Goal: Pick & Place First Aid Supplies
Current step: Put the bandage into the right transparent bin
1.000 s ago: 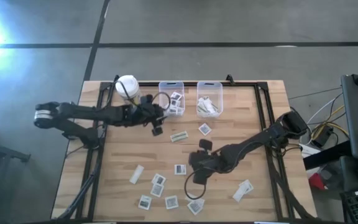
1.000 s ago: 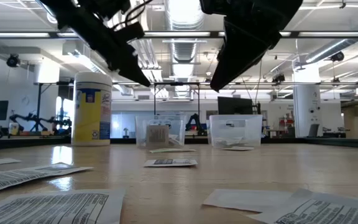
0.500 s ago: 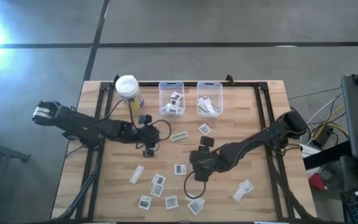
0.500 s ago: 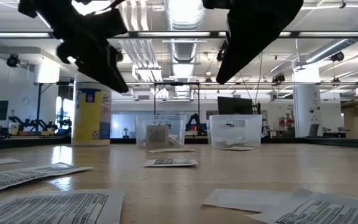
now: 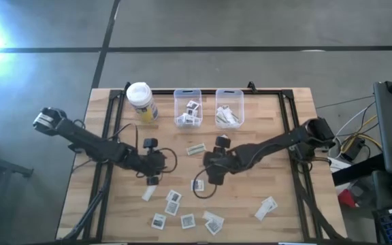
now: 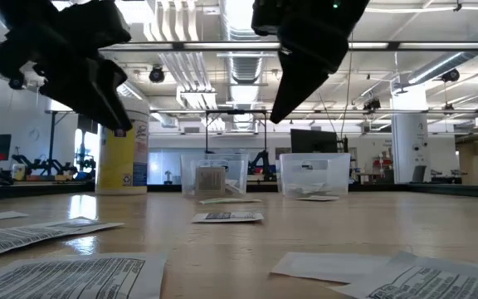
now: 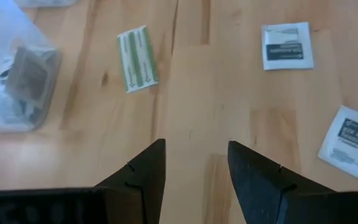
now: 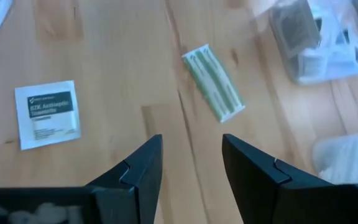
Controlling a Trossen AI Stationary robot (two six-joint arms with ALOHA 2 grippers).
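Both tools now nearer mid-table, left tool [image 5: 152,178] and right tool [image 5: 208,165] part open, empty; packet [image 8: 47,114] label unreadable.

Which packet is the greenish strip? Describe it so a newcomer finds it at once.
Start at the two clear bins at the table's far edge. Just in front of them lies the greenish strip, alone. It is narrow with green stripes; nearby packets are white squares with dark patches.

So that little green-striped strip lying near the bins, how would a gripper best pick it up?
Probably from straight above, with the fingers closing across its narrow width near the middle. The green-striped strip lies flat on the bare table, long and thin, apart from other packets, so its short sides offer the only graspable span.
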